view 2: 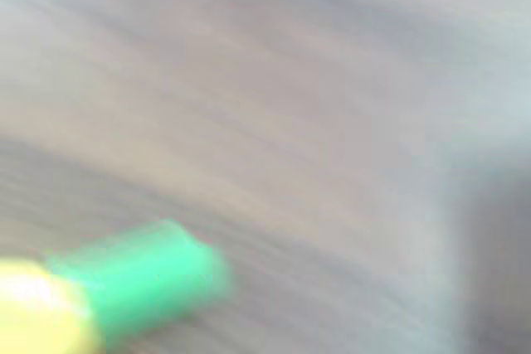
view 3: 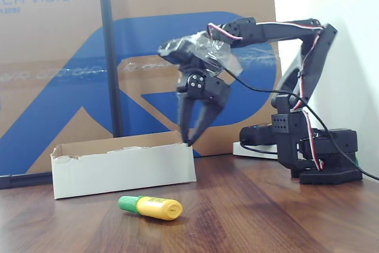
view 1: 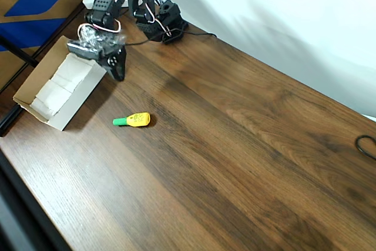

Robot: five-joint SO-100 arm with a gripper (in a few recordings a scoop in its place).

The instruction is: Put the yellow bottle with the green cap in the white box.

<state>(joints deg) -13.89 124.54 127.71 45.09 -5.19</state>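
Hanging empty with fingers closed, the gripper (view 3: 192,137) is hovering above the near corner of the white box (view 3: 121,170). The yellow bottle with the green cap (view 3: 150,207) is lying on its side on the wooden table (view 1: 235,145), just in front of that box.

A dark wood-grain surface (view 1: 235,145) carries the scene. Behind it in the fixed view stands a large brown cardboard sheet (view 3: 59,57) with blue print and blue-grey lettering, crossed by a black upright pole (view 3: 109,51). A black cable loop (view 1: 367,145) lies at the surface's right edge in the overhead view, near a white wall (view 1: 282,4).
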